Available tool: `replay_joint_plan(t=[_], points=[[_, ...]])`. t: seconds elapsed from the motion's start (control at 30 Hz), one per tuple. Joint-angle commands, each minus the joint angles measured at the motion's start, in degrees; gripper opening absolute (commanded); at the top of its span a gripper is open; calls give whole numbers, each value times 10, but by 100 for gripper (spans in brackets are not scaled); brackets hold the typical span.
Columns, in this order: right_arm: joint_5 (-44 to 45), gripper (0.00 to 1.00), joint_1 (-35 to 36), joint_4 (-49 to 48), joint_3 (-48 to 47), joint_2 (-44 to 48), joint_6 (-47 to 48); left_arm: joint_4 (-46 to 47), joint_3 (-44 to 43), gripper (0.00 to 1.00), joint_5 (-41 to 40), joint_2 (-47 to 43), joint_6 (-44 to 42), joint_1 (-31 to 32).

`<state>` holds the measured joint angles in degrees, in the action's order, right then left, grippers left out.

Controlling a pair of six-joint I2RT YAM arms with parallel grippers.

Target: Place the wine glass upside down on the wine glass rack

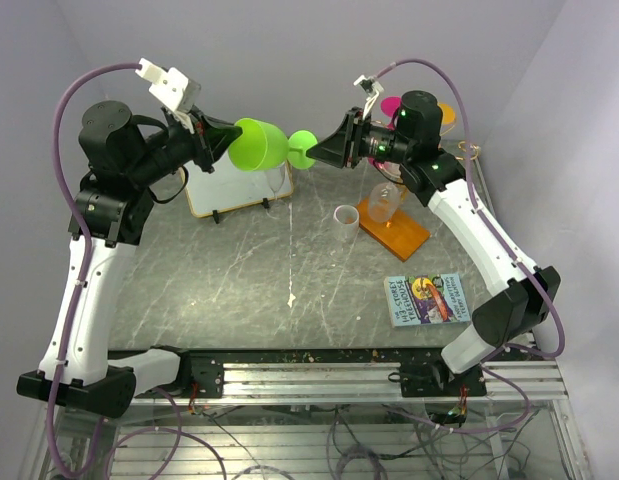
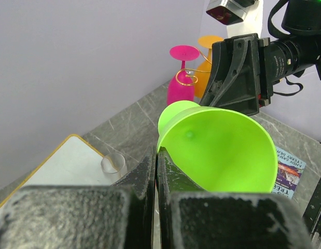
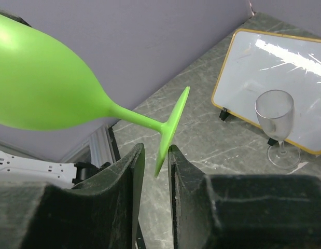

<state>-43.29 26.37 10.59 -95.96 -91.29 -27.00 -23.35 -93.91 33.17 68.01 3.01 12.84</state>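
Wine glass (image 1: 257, 143), lime green, lies on its side in mid-air at upper centre of the top view, above the grey bench (image 1: 249, 280). Wine glass rack (image 1: 401, 235) stands at right of centre on its orange base. Left claw (image 1: 221, 138) is clamped on the bowl's rim; right claw (image 1: 314, 152) straddles the foot, jaws narrowly apart, not visibly touching it.
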Motion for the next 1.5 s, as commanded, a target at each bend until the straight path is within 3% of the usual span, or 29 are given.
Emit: replay_joint_plan(t=[0.0,0.5,0.67,0.77,0.87,1.03,1.27,1.47], points=[[5,23,3,-9,-16,-4,-6,35,3,7,0,-4,1,-4],[10,21,6,-6,-24,-17,-20,38,12,7,9,-6,-9,-1],[39,1,5,16,-33,-13,3,43,22,7,6,-10,-7,0],[69,0,5,40,-42,-9,27,51,27,7,-5,-11,18,-1],[93,0,2,57,-52,-4,52,51,29,17,-5,-13,26,-1],[134,0,-11,79,-62,13,96,42,36,41,-16,-26,16,-1],[141,0,-79,87,-64,46,124,17,50,69,-28,-54,-9,-2],[166,0,-153,112,-77,94,187,-42,51,84,-53,-75,-55,-2]])
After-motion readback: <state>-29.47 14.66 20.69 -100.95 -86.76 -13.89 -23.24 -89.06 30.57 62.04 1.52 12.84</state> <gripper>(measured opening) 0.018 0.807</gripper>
